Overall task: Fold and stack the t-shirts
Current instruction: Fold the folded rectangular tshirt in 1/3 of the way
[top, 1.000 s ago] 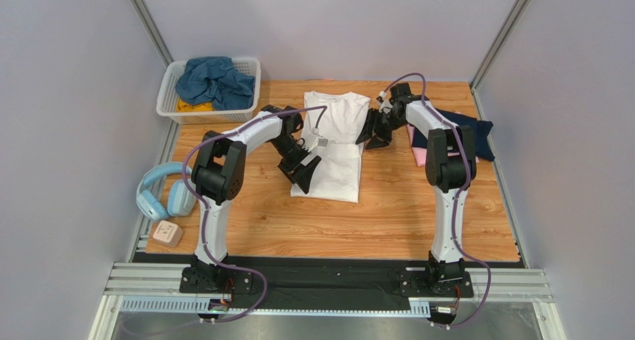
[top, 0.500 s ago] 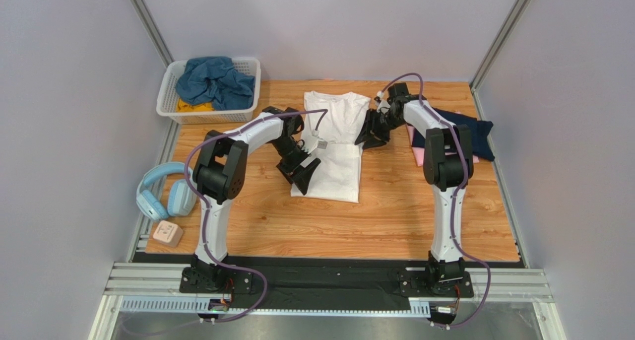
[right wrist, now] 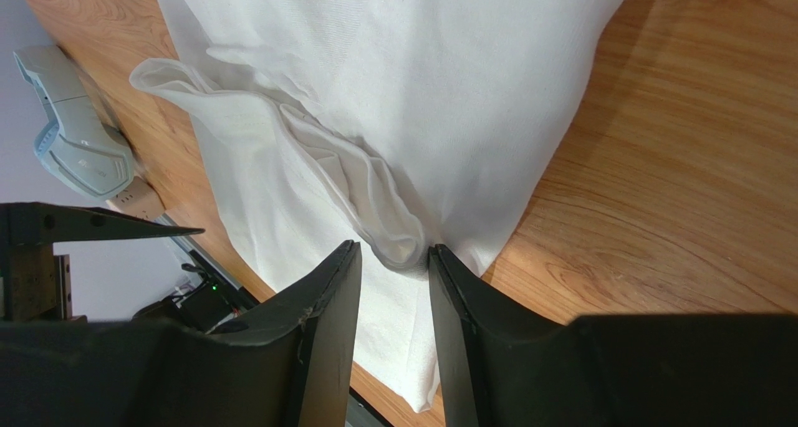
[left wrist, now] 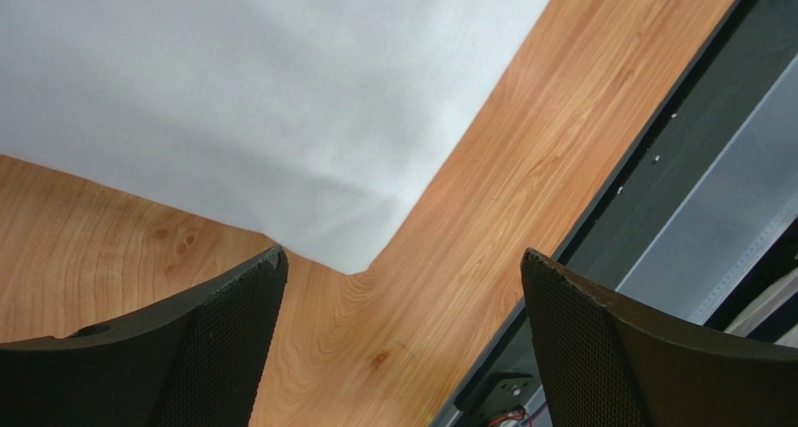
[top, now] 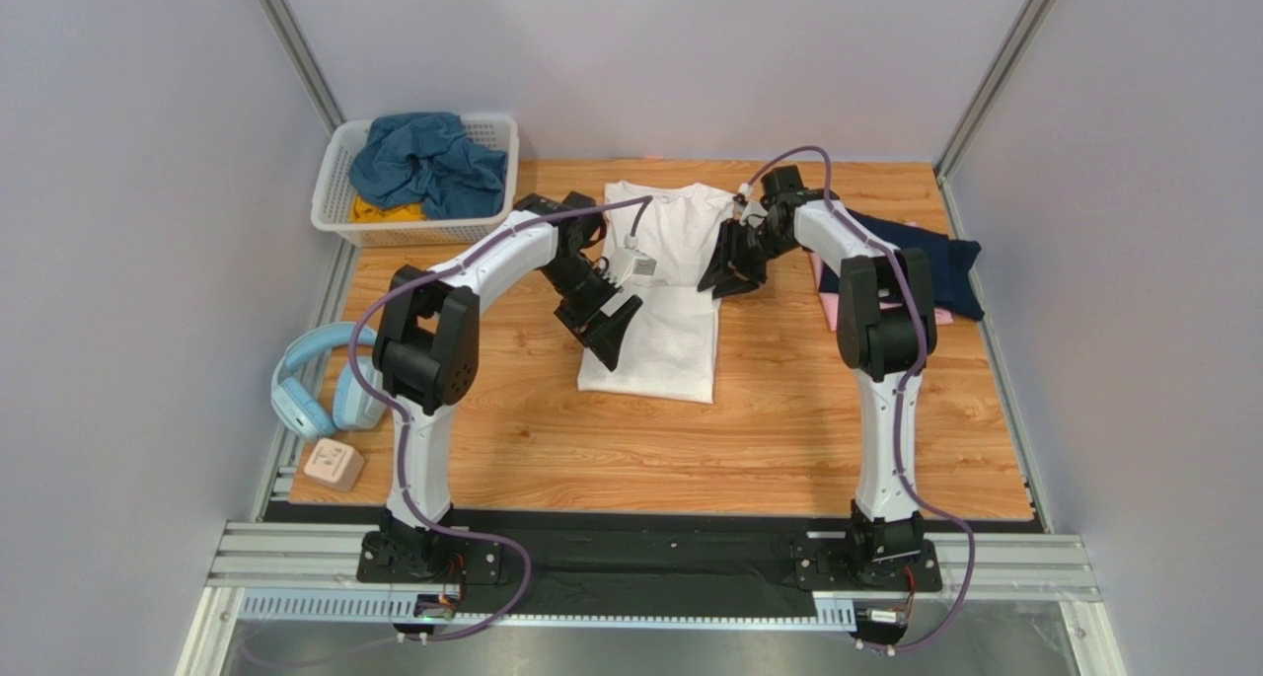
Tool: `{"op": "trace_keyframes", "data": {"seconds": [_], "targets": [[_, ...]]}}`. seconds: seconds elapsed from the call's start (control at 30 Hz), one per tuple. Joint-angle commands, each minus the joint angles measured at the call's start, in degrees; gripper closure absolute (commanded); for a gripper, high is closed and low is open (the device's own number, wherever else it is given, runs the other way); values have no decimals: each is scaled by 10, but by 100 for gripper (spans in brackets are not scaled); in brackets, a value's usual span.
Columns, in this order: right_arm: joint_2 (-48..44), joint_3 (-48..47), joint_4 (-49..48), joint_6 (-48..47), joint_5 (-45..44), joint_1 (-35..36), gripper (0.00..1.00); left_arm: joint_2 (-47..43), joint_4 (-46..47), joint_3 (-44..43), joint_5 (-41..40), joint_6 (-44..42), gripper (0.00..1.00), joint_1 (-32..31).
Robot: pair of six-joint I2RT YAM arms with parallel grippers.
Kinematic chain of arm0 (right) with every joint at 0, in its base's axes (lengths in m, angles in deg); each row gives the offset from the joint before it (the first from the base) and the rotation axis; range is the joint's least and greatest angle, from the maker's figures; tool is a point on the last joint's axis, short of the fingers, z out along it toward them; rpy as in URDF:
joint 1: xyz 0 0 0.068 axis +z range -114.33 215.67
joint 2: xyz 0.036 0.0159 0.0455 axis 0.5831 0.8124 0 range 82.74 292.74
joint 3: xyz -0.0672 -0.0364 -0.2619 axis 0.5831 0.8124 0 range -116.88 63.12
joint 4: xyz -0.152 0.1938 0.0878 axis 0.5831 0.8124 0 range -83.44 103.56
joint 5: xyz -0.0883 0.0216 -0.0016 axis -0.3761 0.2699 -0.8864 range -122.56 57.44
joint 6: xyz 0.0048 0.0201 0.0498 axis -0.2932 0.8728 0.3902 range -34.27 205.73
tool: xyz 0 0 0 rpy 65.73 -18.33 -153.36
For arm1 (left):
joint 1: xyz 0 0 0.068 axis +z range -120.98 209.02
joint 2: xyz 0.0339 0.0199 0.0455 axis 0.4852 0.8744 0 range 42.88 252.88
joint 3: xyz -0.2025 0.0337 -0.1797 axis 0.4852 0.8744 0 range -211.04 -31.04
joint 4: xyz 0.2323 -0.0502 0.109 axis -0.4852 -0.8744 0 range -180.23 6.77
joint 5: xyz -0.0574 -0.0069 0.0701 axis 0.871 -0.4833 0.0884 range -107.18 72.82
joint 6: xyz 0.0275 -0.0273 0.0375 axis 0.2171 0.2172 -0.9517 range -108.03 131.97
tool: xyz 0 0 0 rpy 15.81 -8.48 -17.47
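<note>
A large white t-shirt (top: 667, 343) lies folded lengthwise in the middle of the wooden table; it also shows in the left wrist view (left wrist: 234, 90) and the right wrist view (right wrist: 421, 72). My left gripper (top: 605, 321) is open and empty over the shirt's lower left part, its jaws wide apart (left wrist: 403, 259) above the shirt's corner. My right gripper (top: 727, 274) is at the shirt's right edge, its fingers closing around a raised fold of white cloth (right wrist: 394, 247). A navy t-shirt (top: 927, 254) lies on a pink one (top: 830, 309) at the right.
A white slatted basket (top: 334, 188) at the back left holds a teal-blue shirt (top: 430, 158) and a yellow one (top: 378, 213). Light-blue headphones (top: 319, 380) and a small beige box (top: 334, 465) lie at the left edge. Grey walls enclose the table.
My left gripper has moved a little farther up the shirt's left side. My right gripper has shifted slightly left at the shirt's right edge.
</note>
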Motion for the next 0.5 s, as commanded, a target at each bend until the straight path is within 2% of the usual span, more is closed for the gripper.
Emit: {"op": "trace_keyframes", "data": {"seconds": [0.0, 0.17, 0.27, 0.47], "targets": [[6, -17, -10, 6, 18, 2, 62, -22, -19, -20, 34, 9, 0, -4], [5, -13, -13, 4, 17, 3, 62, -24, -8, -12, 12, 9, 0, -6], [9, -16, -14, 6, 20, 3, 63, -21, -7, -6, 33, 7, 0, -9], [13, -15, -15, 10, 21, 3, 66, 44, -33, -2, 75, -6, 0, -19]]}}
